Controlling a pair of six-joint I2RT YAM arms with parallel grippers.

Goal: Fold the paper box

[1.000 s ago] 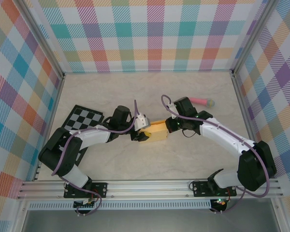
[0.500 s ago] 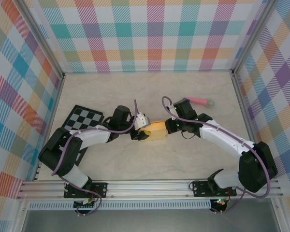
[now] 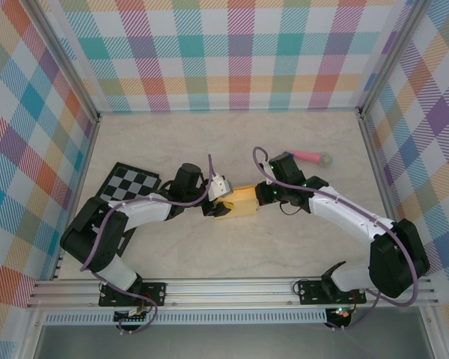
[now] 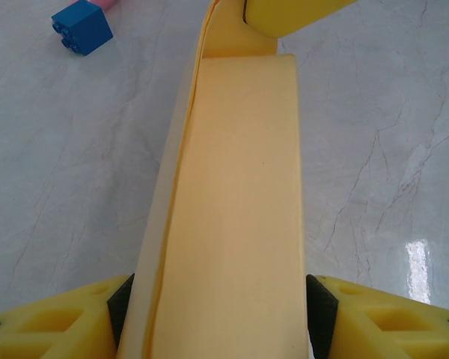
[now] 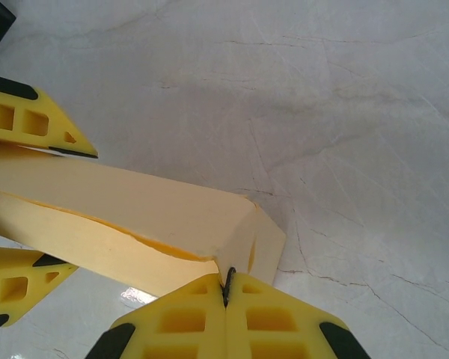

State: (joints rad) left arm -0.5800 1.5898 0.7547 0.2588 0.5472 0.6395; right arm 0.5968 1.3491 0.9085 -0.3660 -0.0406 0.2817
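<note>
The paper box [image 3: 241, 200] is a yellow-orange flat sleeve of card at the middle of the table. My left gripper [image 3: 218, 207] holds its left end. In the left wrist view both black pads [image 4: 320, 308] press the sides of the paper box [image 4: 239, 209], which runs away from the camera. My right gripper [image 3: 263, 196] is at the box's right end with its jaws shut together. In the right wrist view the right gripper's [image 5: 228, 286] tips touch the folded end flap [image 5: 258, 239] of the box [image 5: 127, 209]. The left gripper's yellow fingers [image 5: 30, 123] straddle the far end.
A black-and-white checkered board [image 3: 131, 182] lies under the left arm. A pink toy microphone with a blue toy brick by its end [image 3: 312, 157] lies behind the right arm; the brick shows in the left wrist view. Metal posts and plaid walls ring the marble table [image 3: 232, 142].
My right gripper has stayed at the box's right end, and the box looks about as long as before. The left gripper has kept its hold.
</note>
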